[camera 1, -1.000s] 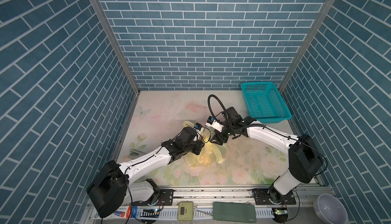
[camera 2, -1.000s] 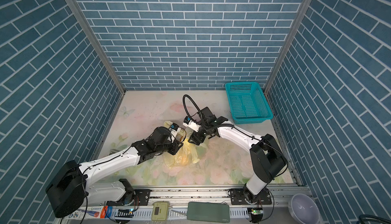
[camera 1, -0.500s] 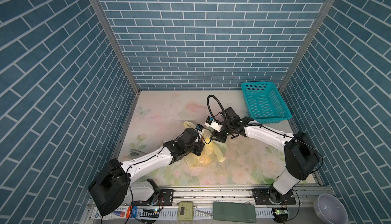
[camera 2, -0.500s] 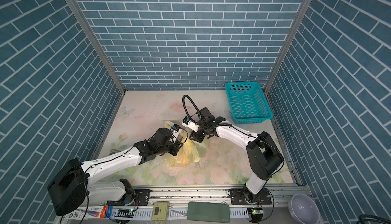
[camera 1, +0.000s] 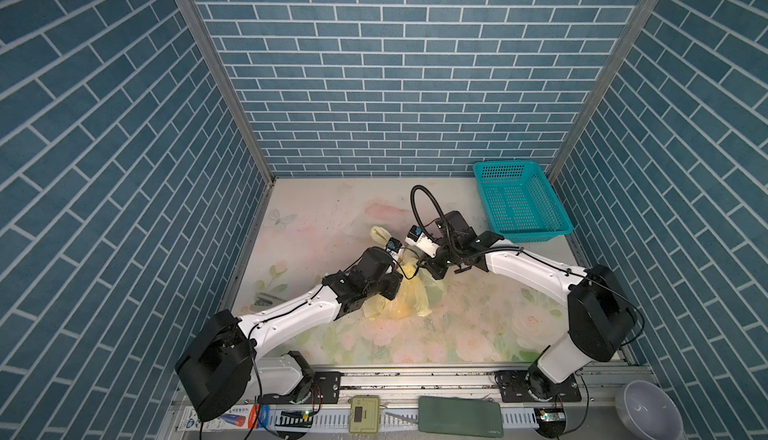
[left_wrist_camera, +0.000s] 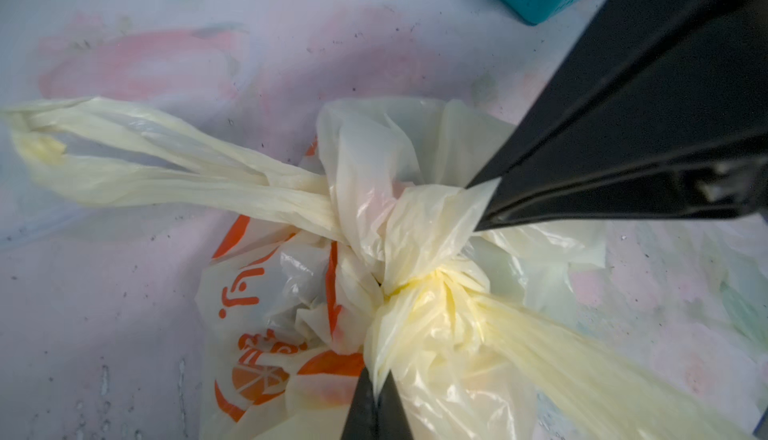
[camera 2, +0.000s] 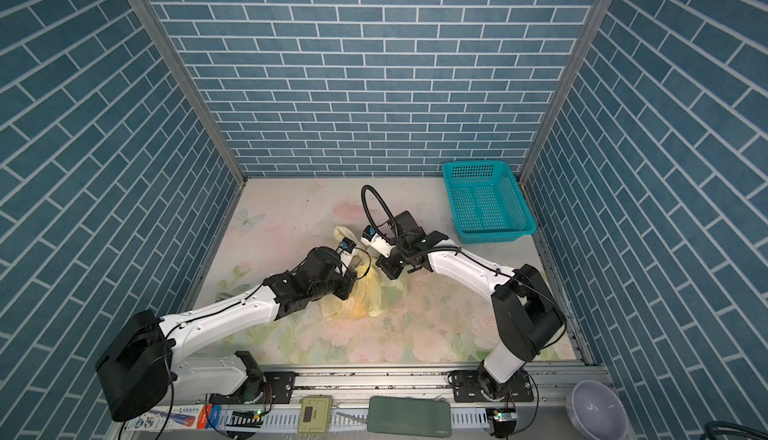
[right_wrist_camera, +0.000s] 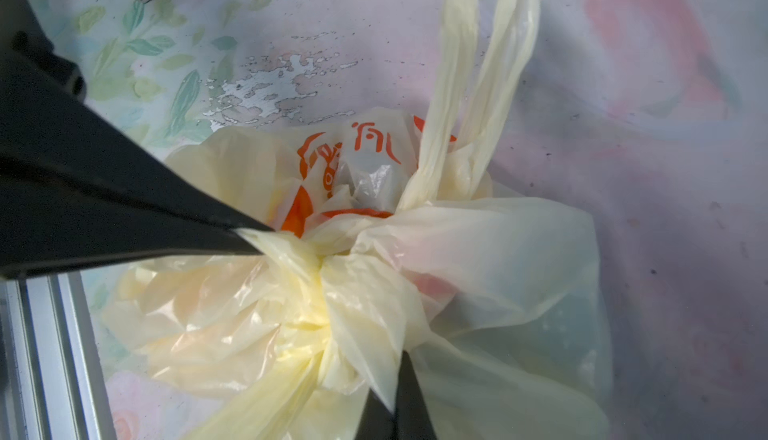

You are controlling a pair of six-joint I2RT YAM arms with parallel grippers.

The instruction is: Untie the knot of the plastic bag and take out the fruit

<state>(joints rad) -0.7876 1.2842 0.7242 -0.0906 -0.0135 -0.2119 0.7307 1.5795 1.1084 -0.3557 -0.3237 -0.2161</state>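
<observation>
The plastic bag [camera 1: 405,302] [camera 2: 359,298], pale yellow with orange prints, lies mid-table between both arms. Its knot [left_wrist_camera: 401,280] [right_wrist_camera: 320,288] is a bunched tie, with one handle loop [left_wrist_camera: 137,167] [right_wrist_camera: 469,97] stretching away from it. My left gripper [left_wrist_camera: 377,379] is shut on a fold of bag film right beside the knot. My right gripper [right_wrist_camera: 395,392] is shut on another fold at the knot's opposite side. Each wrist view shows the opposite gripper's black tip pinching film. The fruit is hidden inside the bag; only a brighter yellow patch [camera 1: 397,312] shows through.
A teal perforated basket [camera 1: 536,236] [camera 2: 494,237] stands at the back right corner. Brick-pattern walls close three sides. A metal rail [camera 1: 415,375] runs along the front edge, and a grey bowl [camera 1: 648,413] sits beyond it at right.
Both grippers have closed onto the bag film at the knot. The two arms stay almost where they were, with the right wrist shifted slightly.
</observation>
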